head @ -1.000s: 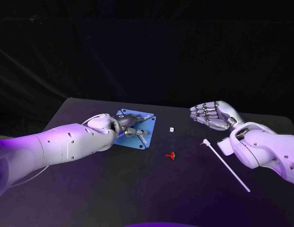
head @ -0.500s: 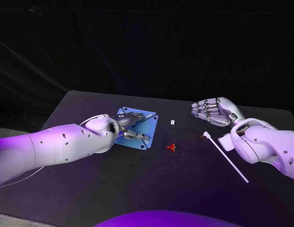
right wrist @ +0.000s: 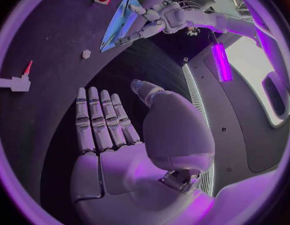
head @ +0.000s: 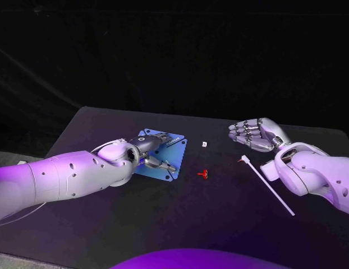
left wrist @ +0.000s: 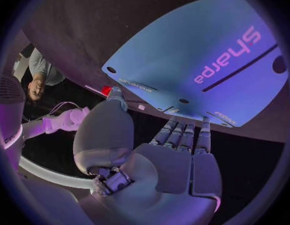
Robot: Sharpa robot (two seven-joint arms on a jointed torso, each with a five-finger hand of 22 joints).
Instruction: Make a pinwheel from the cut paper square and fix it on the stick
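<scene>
White stick (head: pixel 268 186) lies nearest on the bench (head: pixel 223 224), with the red pin (head: pixel 202 174) close by, both likely waiting for later. The left hand (head: pixel 148 156) lays straight fingers (left wrist: pixel 184 135) on the blue paper square (head: pixel 171 141), maybe to steady it, and grasps nothing. It hides the paper's left side. Farther off, the right hand (head: pixel 254 135) is spread and empty.

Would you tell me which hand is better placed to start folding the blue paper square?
Left, probably: the left hand is at the paper square; the right hand hovers open near the stick.
</scene>
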